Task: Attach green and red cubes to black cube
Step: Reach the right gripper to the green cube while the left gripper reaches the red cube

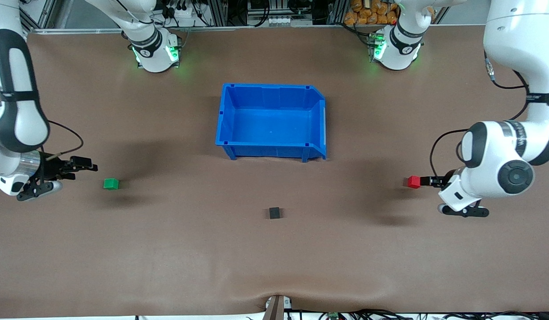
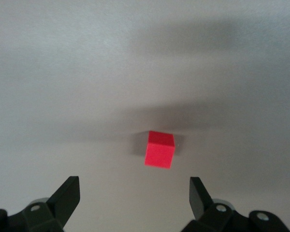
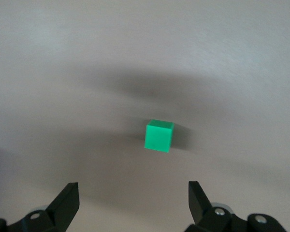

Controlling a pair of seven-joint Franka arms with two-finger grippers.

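Note:
The small black cube sits alone on the brown table, nearer the front camera than the blue bin. At the left arm's end of the table lies the red cube. My left gripper hangs just short of it, open, nothing between its fingers. The green cube rests toward the right arm's end. My right gripper is well above the table, open and empty, short of the cube.
An empty blue bin stands mid-table, farther from the front camera than the black cube. Both arm bases stand along the table's edge by the robots. A small fixture sits at the edge nearest the camera.

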